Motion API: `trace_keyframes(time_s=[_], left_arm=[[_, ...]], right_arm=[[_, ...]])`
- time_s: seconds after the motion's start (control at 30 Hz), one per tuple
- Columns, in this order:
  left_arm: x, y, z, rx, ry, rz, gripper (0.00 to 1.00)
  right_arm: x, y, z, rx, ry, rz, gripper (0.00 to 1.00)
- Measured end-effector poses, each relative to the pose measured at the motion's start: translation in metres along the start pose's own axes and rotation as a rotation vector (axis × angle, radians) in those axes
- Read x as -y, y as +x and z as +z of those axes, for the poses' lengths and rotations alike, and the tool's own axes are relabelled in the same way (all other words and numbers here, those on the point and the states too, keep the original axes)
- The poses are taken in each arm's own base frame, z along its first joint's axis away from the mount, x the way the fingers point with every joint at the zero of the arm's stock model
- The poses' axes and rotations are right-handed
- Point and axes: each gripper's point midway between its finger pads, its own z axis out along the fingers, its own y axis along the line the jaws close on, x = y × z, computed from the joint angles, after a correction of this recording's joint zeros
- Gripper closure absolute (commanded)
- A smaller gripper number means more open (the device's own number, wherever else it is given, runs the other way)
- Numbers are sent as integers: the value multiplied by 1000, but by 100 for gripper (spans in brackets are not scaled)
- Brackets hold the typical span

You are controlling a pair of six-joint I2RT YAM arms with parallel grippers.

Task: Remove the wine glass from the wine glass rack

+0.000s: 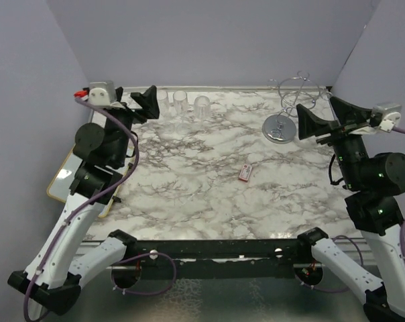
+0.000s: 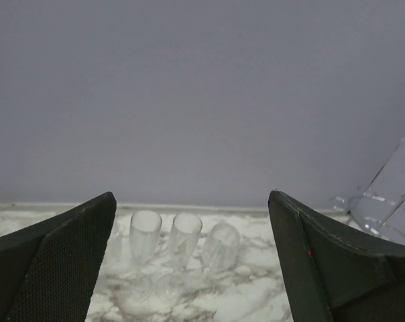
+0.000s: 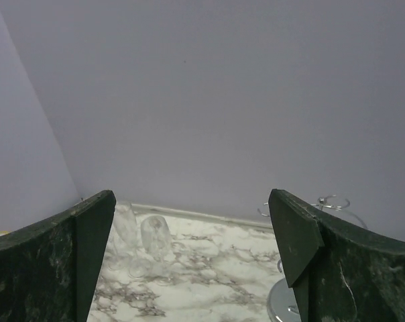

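The only thing here that might carry writing is a small red-and-white item (image 1: 245,173) lying flat on the marble table (image 1: 202,208). It sits nearer the arms than the wine glass rack (image 1: 279,127) and a little to its left, and any print on it is too small to read.

The rack stands upright on its round shiny base at the far right of the table. Its post is vertical and its wire ring is at the top, close to the back wall. The wine glasses (image 1: 180,102), four of them, stand in a row along that same wall, well to the left of the rack and apart from it. Their long axes are vertical, with feet on the marble and bowls up.

From above you get the whole layout. The left gripper (image 1: 147,104) is just beside the glasses on the side away from the rack. The right gripper (image 1: 310,121) is just beside the rack's base. The left wrist view alone shows the glasses (image 2: 186,235) from the front, ribbed and clear, with a bit of rack wire (image 2: 377,208) at the right edge. The right wrist view shows the rack's base and ring (image 3: 283,305) on its right. In that view the glasses (image 3: 155,235) are faint against the far corner.

Both claws gape wide with nothing between the fingers, left (image 2: 192,198) and right (image 3: 192,194) alike.
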Motion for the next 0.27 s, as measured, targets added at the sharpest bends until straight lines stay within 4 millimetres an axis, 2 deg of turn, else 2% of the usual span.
trace_keyframes(time_s=[0.07,0.13,0.27], left_arm=[[2,-35,-12,82,14,-17,1],[3,-65,-26,156,26,-29,1],[1,-97,-48,245,37,-39,1]], right_arm=[[0,-15,-9,37,-2,10,1],[-1,-20,-13,45,-2,23,1],[-1,-10,-13,0,1,39,1]])
